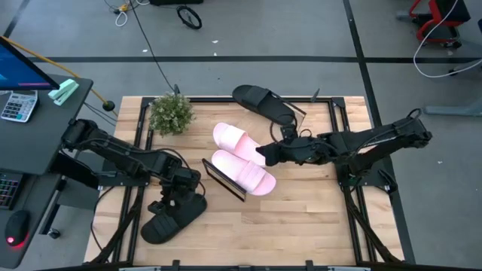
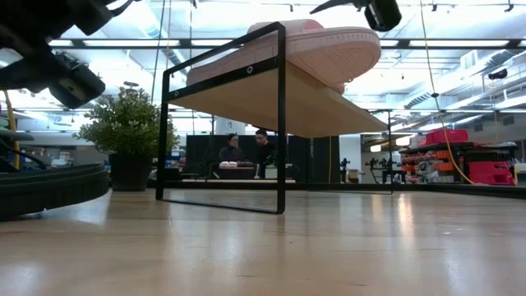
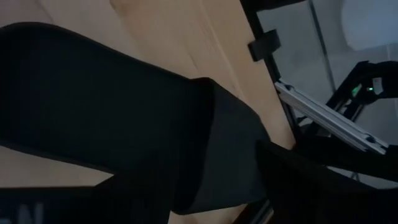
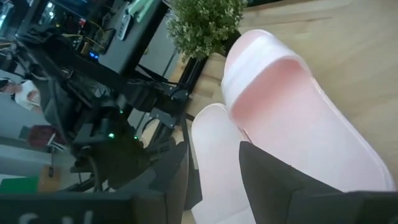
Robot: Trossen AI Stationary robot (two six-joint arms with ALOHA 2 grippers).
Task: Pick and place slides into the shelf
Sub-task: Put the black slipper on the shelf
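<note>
Wooden table [image 1: 301,218] carries the left pincer [image 1: 179,197], fingers spread, over a black slide [image 1: 172,217].

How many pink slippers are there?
2. One pink slide lies on the shelf in the middle of the table; the other pink slide lies beside it on the same shelf, nearer the table's front. None seems hidden.

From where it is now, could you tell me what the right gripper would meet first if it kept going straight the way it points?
Most likely the pink slides: the right gripper points at them on the shelf, with both slides in its wrist view ahead of its fingers.
</note>
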